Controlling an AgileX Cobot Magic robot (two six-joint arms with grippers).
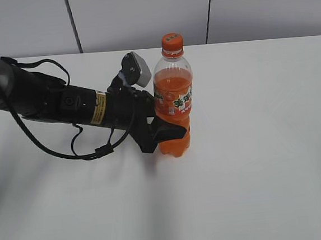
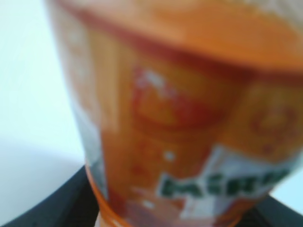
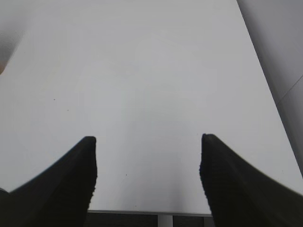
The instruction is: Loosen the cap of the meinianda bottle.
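Observation:
The meinianda bottle (image 1: 174, 105) stands upright on the white table, full of orange soda, with its orange cap (image 1: 171, 41) screwed on top. My left gripper (image 1: 168, 131) reaches in from the left and is shut on the bottle's lower body, below the label. In the left wrist view the bottle (image 2: 189, 123) fills the frame, blurred, with black jaw edges at the bottom corners. My right gripper (image 3: 147, 156) is open and empty over bare table; it does not show in the exterior view.
The white table (image 1: 264, 144) spreads all around the bottle. A grey panelled wall (image 1: 140, 15) runs behind the table's far edge. The left arm with its cables (image 1: 63, 103) lies low across the left side. The right wrist view shows the table's edge (image 3: 142, 212).

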